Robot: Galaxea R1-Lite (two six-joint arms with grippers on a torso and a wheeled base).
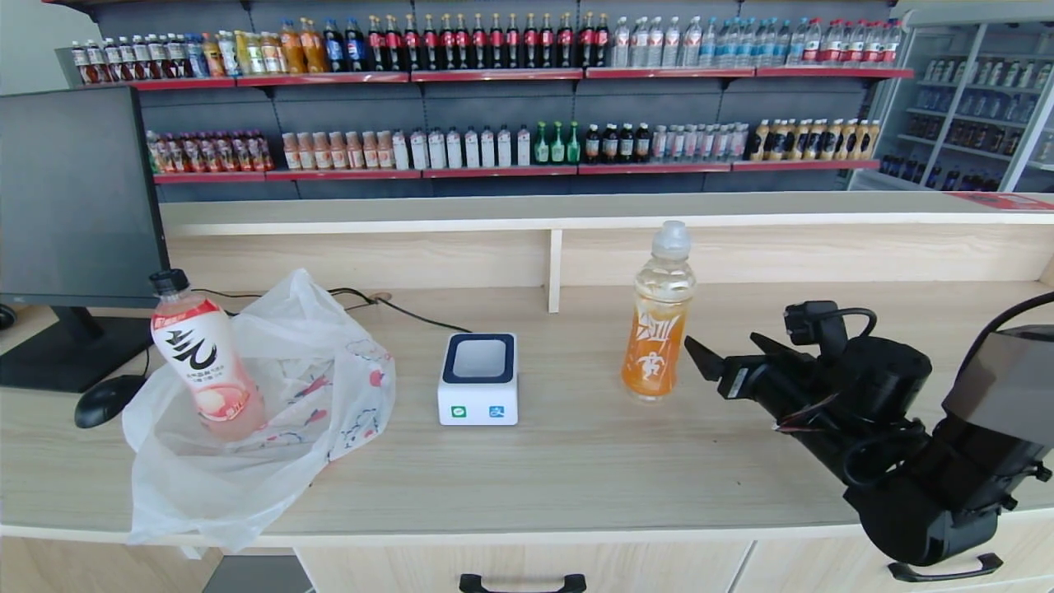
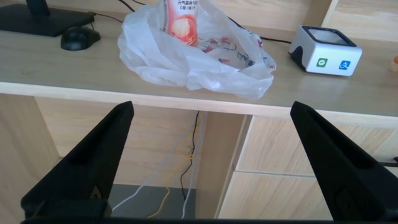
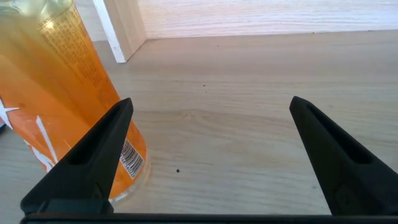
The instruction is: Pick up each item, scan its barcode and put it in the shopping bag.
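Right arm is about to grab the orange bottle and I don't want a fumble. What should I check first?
1. Right gripper open: ok.
2. Orange bottle upright and capped: ok.
3. Bottle centred between the fingers: not ok, it sits off to one finger's side.
4. Barcode findable: ok, low on the bottle.
5. Scanner window uncovered: ok.
6. Shopping bag has room beside the pink bottle: cannot tell.
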